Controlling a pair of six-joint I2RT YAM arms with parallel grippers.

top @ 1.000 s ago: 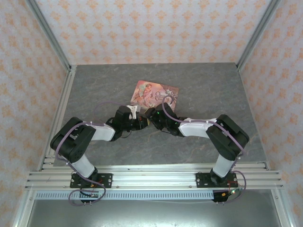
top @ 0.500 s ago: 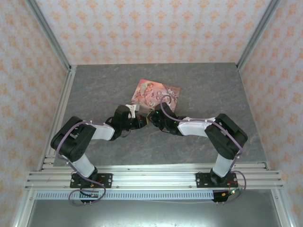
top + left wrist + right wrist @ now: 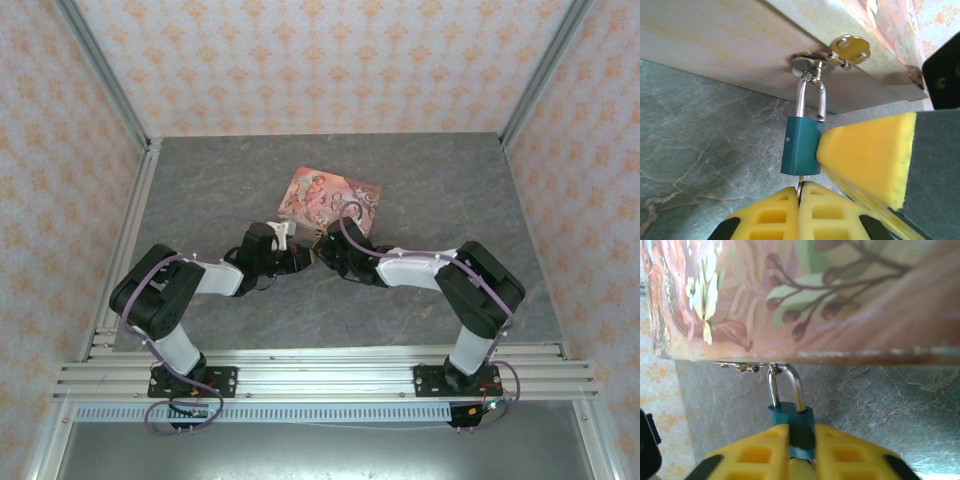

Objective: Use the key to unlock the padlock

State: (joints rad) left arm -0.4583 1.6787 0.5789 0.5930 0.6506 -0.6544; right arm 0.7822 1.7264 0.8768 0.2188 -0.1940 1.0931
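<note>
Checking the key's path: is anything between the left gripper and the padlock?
Nothing visible. The left gripper, shut on the key, sits right under the padlock; the right gripper clamps its sides, not its underside.

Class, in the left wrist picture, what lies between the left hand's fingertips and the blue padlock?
A thin metal strip, probably the key, runs from the left hand into the padlock, seen in the left wrist view.
</note>
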